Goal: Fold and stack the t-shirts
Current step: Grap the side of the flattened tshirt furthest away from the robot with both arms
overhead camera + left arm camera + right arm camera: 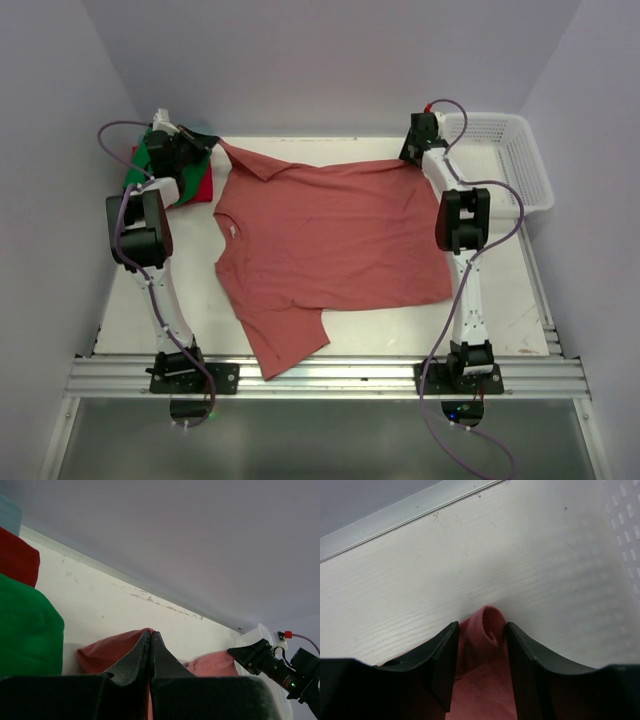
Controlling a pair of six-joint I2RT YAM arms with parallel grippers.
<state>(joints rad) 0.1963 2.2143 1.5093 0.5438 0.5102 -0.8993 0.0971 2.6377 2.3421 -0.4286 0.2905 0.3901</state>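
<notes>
The large brick-red t-shirt [330, 235] lies spread flat across the table. My left gripper [208, 140] is at its far left corner, jaws shut on the cloth [107, 652], which shows on both sides of the gripper [150, 633]. My right gripper [408, 158] is at the far right corner. Its jaws stand apart, open around a rolled fold of the shirt [487, 630] that fills the gap of the gripper [481, 626]. The green t-shirt [140, 165] [25, 630] and red-pink t-shirt [203, 185] [15, 555] lie folded at the far left.
A white mesh basket [520, 160] [625, 530] stands at the far right corner, close beside my right gripper. The back wall runs just beyond both grippers. A sleeve of the shirt hangs over the front rail [330, 375].
</notes>
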